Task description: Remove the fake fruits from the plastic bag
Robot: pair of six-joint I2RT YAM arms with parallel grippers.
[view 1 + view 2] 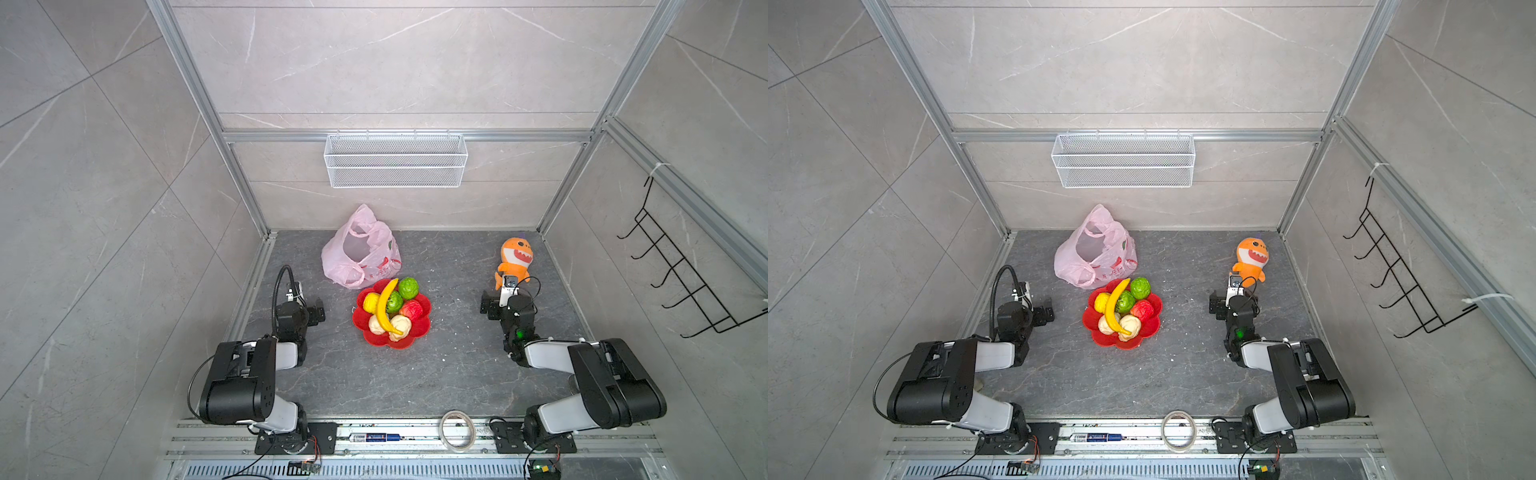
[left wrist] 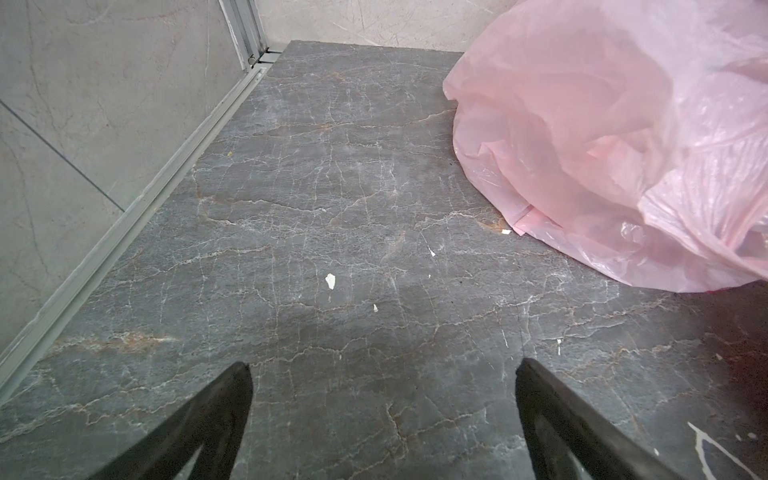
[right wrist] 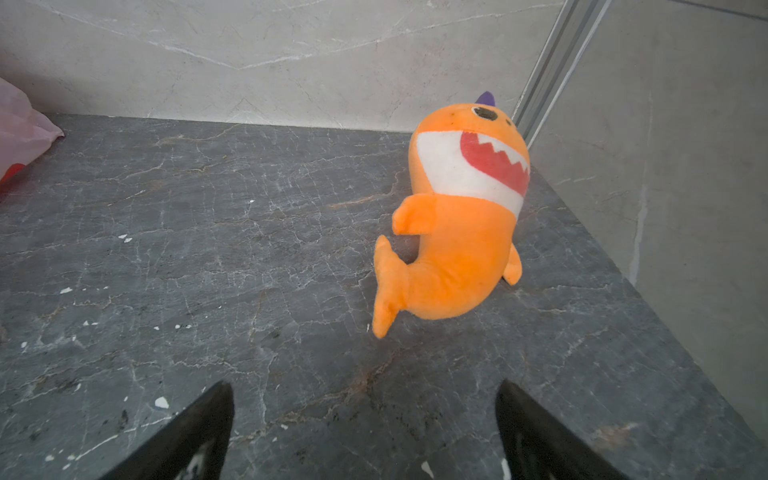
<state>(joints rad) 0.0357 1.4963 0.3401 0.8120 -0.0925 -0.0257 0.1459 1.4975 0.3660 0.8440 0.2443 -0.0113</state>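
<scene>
My left pincer (image 2: 383, 365) is spread wide and holds nothing, low over the slab (image 2: 332, 208) near the left wall. Just right of it slumps the bag (image 1: 360, 253), pink and see-through, its mouth gaping upward. It has red fruit pictures and a line of red writing on its near side, too small for me to read. The fruits (image 1: 390, 309) are out of it. All seven are piled in the red dish (image 1: 420, 331), whose far rim meets the bag, and the banana (image 1: 385, 305) lies across the heap. In the front rail lies a blue-and-white stick (image 1: 376, 437) with a label I cannot make out, and a tape roll (image 1: 457, 430) sits to its right. My right pincer (image 3: 365, 383) is just as wide open and empty, with the shark (image 3: 457, 232) just beyond it near the back right corner.

The slab is dark grey stone with pale veins, rusty streaks and white flecks. The walls are pale grey marbled tile in aluminium framing. A white mesh basket (image 1: 395, 160) hangs on the back wall and a black hook rack (image 1: 681, 270) on the right one.
</scene>
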